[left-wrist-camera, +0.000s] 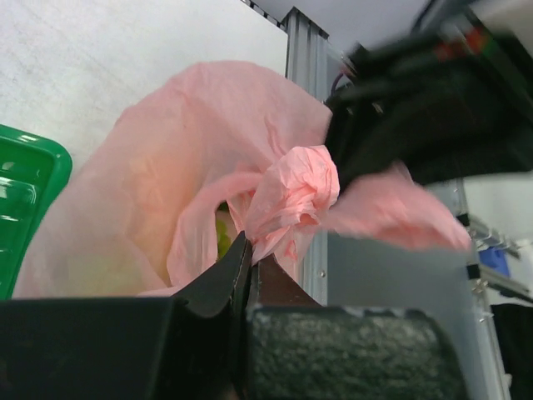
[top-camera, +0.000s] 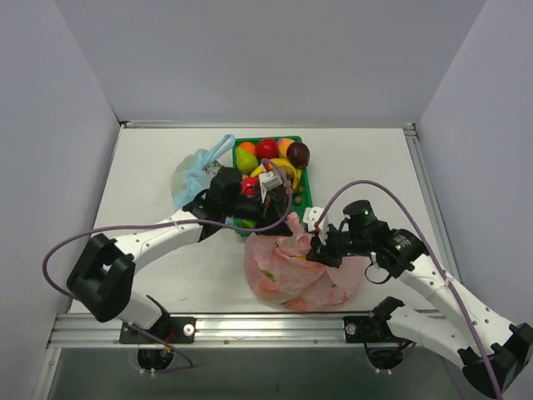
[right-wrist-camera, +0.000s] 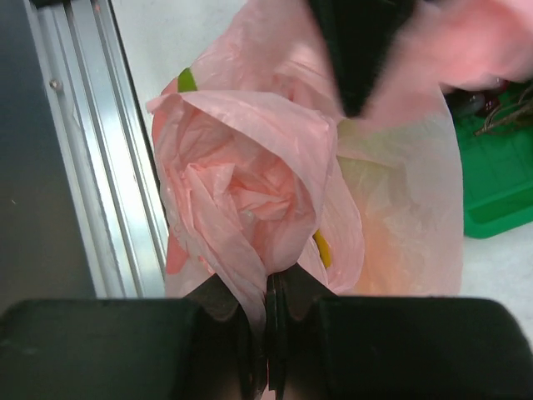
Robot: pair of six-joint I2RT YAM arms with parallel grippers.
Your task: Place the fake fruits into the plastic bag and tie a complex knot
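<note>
Plastic bag (top-camera: 296,271) between left gripper (left-wrist-camera: 247,275) and right gripper (right-wrist-camera: 271,317), each tight on its film; twisted bunching plain only in wrist views.

Pale-pink plastic bag (top-camera: 291,271), green tray (top-camera: 306,185)

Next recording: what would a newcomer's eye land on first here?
A crinkly pink plastic bag sits near the front edge of the table, loose film bunched at its top. The left gripper and right gripper each have jaws shut on its plastic. Behind, bright fake fruits lie in a green tray.
</note>
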